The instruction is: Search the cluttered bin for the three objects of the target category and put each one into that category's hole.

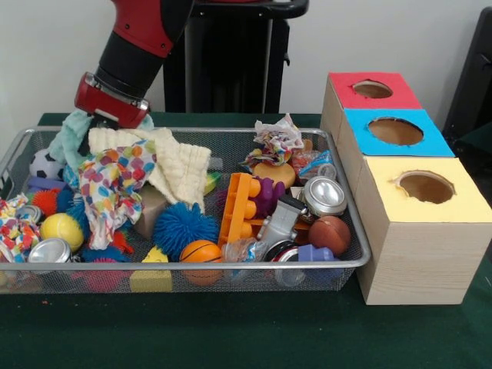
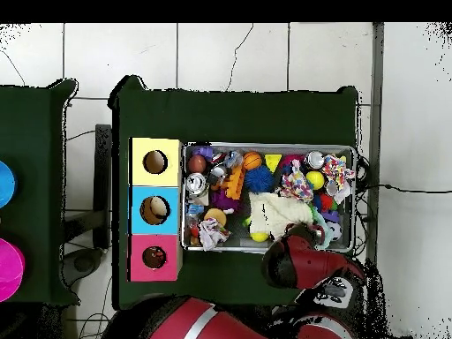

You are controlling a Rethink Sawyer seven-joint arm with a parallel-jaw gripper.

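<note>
A wire mesh bin (image 1: 342, 265) is packed with toys, cans and cloths. My gripper (image 1: 98, 123) is down at the bin's far left corner, under the red wrist (image 1: 111, 100), buried among a teal cloth (image 1: 71, 137), a cream knitted cloth (image 1: 181, 165) and a polka-dot cloth (image 1: 115, 181). Whether it holds anything is hidden. To the bin's right stand three boxes with round holes: red (image 1: 372, 89), blue (image 1: 395, 131) and yellow (image 1: 425, 187). In the overhead view the arm (image 2: 300, 260) covers the bin's lower right edge beside the cream cloth (image 2: 275, 212).
Also in the bin: a blue spiky ball (image 1: 181, 227), a small basketball (image 1: 201, 252), a yellow ball (image 1: 61, 228), metal cans (image 1: 324, 196), an orange block (image 1: 237, 206) and crumpled wrappers (image 1: 275, 140). The blue box's hole (image 2: 155, 210) shows something pale inside.
</note>
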